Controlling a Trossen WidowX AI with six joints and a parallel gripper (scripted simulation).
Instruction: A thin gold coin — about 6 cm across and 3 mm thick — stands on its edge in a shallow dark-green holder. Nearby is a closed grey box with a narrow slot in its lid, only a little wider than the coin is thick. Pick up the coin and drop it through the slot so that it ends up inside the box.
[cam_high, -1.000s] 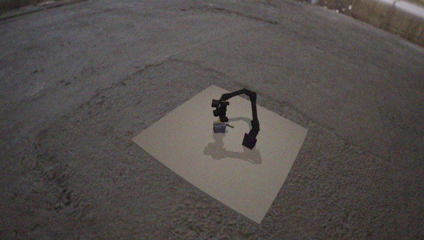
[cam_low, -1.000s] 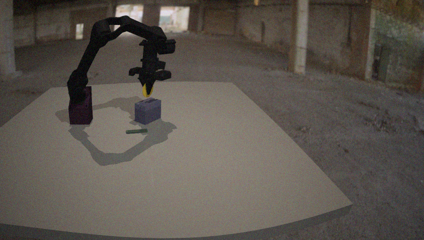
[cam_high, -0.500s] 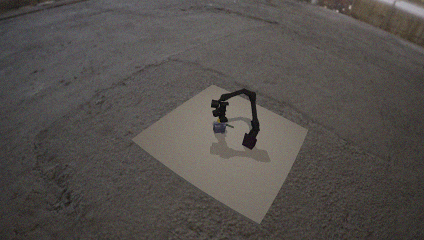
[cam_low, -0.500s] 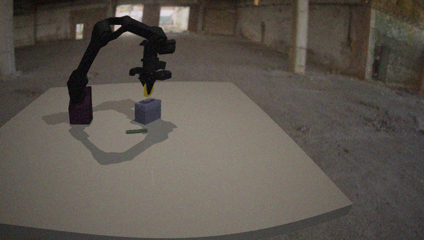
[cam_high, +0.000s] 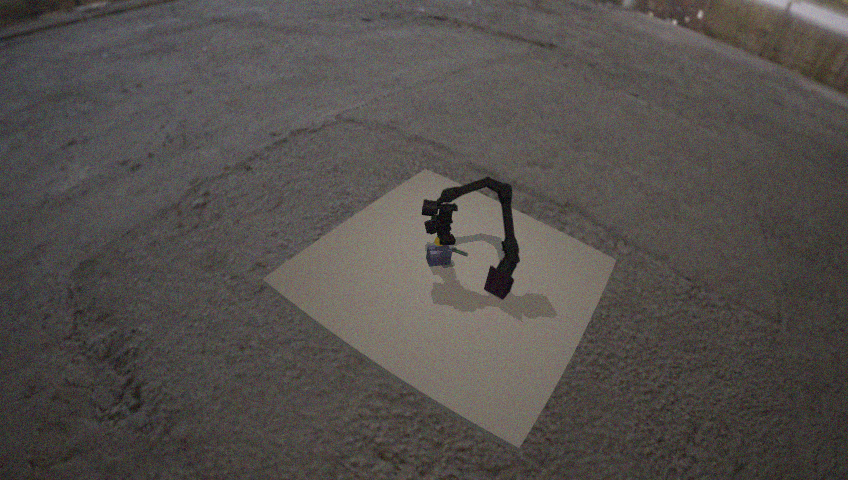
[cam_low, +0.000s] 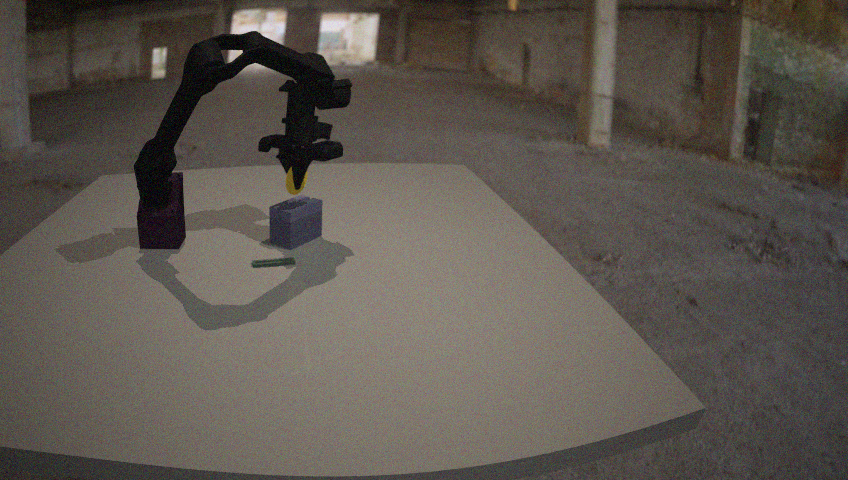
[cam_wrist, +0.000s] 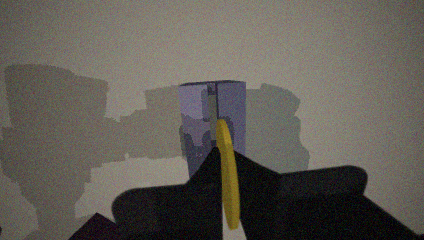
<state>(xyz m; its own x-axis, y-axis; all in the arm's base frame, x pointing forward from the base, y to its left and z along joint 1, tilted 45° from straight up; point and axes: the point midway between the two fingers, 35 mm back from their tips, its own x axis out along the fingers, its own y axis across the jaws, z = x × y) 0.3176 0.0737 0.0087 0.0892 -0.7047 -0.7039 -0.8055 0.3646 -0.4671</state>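
Note:
My gripper (cam_high: 440, 238) (cam_low: 295, 173) (cam_wrist: 220, 152) is shut on the gold coin (cam_high: 437, 241) (cam_low: 291, 181) (cam_wrist: 228, 170), which hangs edge-down from the fingertips. The coin hangs just above the lid of the grey box (cam_high: 439, 255) (cam_low: 295, 223) (cam_wrist: 231, 110). In the wrist view the coin's edge lies nearly in line with the narrow slot (cam_wrist: 212, 106) in the lid, a little to its right. The dark-green holder (cam_high: 460, 252) (cam_low: 273, 262) lies empty on the table beside the box.
The arm's dark base block (cam_high: 498, 281) (cam_low: 160, 220) stands on the pale table (cam_high: 416, 356) (cam_low: 416, 327) near the box. Rough ground surrounds the table.

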